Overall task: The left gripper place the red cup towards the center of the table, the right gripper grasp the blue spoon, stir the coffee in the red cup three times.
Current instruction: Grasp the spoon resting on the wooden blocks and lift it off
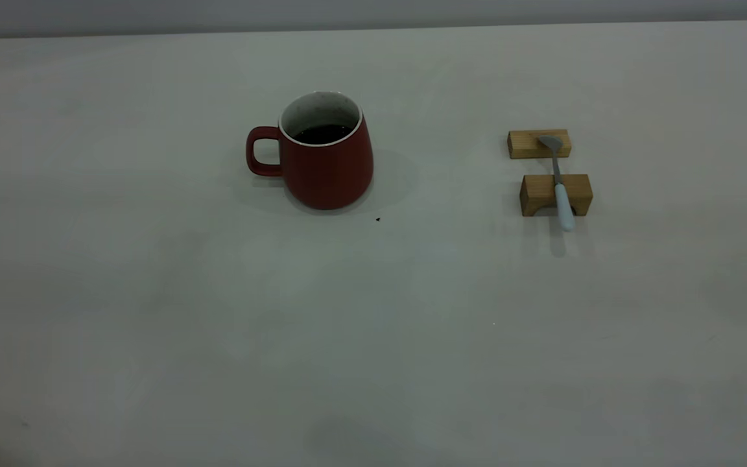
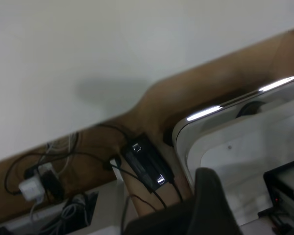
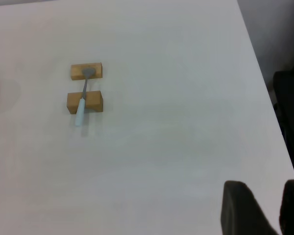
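Right tool (image 3: 269, 215): nearest thing in the right wrist view; two dark fingers (image 3: 240, 205) stand apart with bare surface showing between them, released and holding nothing. It hangs above the worktop's right side, well apart from the spoon. It is out of the exterior view.
Left tool (image 2: 210, 196): one dark part shows in the left wrist view; whether it is released or clenched, I cannot tell. It faces the pale worktop's edge, a wooden ledge and a tangle of cables (image 2: 44, 181), away from the cup. It is out of the exterior view.
Worktop (image 1: 373, 337): plain off-white surface with a rounded far right corner.
Cup (image 1: 325, 162): dark red with a white rim and a speckled white inside. It stands upright on the worktop, a little left of the middle and in the far half, with its loop handle turned to the left.
Coffee (image 1: 323, 133): dark liquid low inside the cup.
Speck (image 1: 377, 219): small dark spot on the worktop just in front of the cup, to its right.
Wooden blocks: two tan pieces on the right side, well apart from the cup, the far block (image 1: 529, 144) and near block (image 1: 539, 194) close together with a narrow gap between.
Spoon (image 1: 559, 181): it lies across both blocks, untouched. The grey bowl rests on the far block, the neck bridges the gap, and the pale blue handle crosses the near block and juts past it toward the front.
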Action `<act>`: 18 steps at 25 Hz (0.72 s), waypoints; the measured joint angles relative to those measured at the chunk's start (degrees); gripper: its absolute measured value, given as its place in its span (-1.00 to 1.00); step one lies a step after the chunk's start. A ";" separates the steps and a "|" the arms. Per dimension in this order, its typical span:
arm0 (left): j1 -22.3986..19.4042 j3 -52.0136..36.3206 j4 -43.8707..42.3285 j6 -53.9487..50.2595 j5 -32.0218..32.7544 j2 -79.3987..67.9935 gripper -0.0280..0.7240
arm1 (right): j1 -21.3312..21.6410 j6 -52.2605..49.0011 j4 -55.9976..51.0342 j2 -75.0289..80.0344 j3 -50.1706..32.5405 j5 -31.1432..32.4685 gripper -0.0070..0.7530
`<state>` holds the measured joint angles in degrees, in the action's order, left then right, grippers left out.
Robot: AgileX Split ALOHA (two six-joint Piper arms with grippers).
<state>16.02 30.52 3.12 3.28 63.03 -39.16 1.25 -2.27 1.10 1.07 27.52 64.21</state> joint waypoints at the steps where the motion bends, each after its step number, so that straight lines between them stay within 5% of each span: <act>1: 0.00 -1.42 -0.24 -0.26 0.11 2.08 0.46 | 0.00 0.00 0.00 0.00 0.00 0.00 -0.36; 14: -0.06 -2.65 -0.59 -2.13 0.61 28.36 0.46 | 0.00 0.00 0.00 0.00 0.00 0.00 -0.36; 18: -3.05 -2.65 -0.59 -2.13 0.98 35.90 0.46 | 0.00 0.00 0.00 0.00 0.00 0.00 -0.36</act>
<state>12.97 27.87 2.53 1.15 64.01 -3.26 1.25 -2.27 1.10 1.07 27.52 64.21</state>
